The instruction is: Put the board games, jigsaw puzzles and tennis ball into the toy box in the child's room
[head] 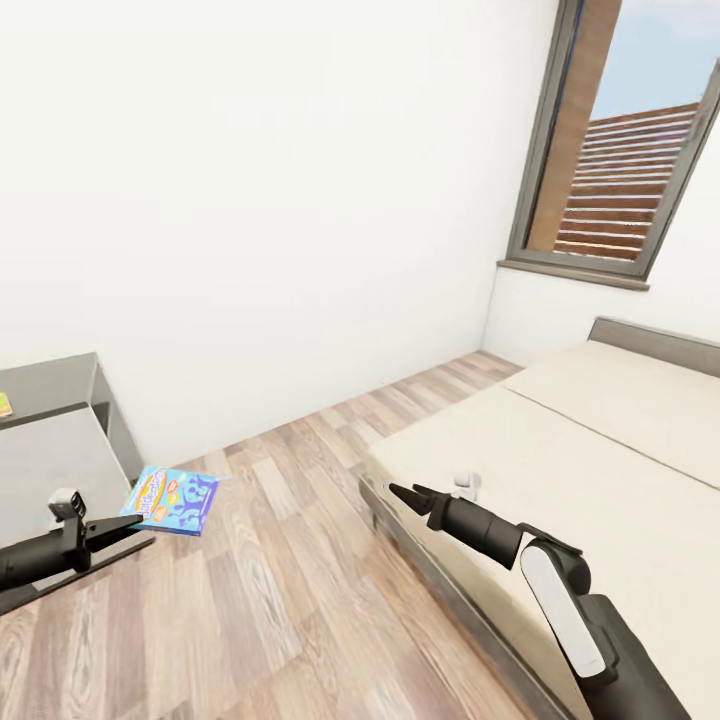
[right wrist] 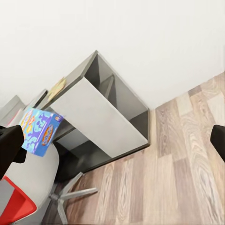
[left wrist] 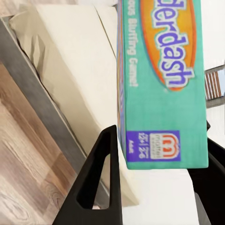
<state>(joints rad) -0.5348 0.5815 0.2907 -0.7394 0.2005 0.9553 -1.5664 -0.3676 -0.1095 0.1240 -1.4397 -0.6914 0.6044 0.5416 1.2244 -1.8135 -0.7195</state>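
Note:
My left gripper [head: 125, 528] is shut on a blue cartoon-printed board game [head: 172, 500], holding it in the air above the wood floor beside the table [head: 50, 450]. Up close the left wrist view shows the box [left wrist: 164, 79] in teal, lettered "Balderdash", gripped between the black fingers [left wrist: 101, 183]. From the right wrist view the same box [right wrist: 40, 131] hangs in front of the table [right wrist: 98, 112]. My right gripper [head: 405, 493] is open and holds nothing, hovering over the near edge of the cream bed [head: 600, 450].
A grey-framed window [head: 620, 150] is in the far wall above the bed's head. A red-and-white swivel chair [right wrist: 28, 187] stands by the table. A flat yellowish thing [right wrist: 56, 88] lies on the table top, too small to identify. Wood floor [head: 300, 520] runs between table and bed.

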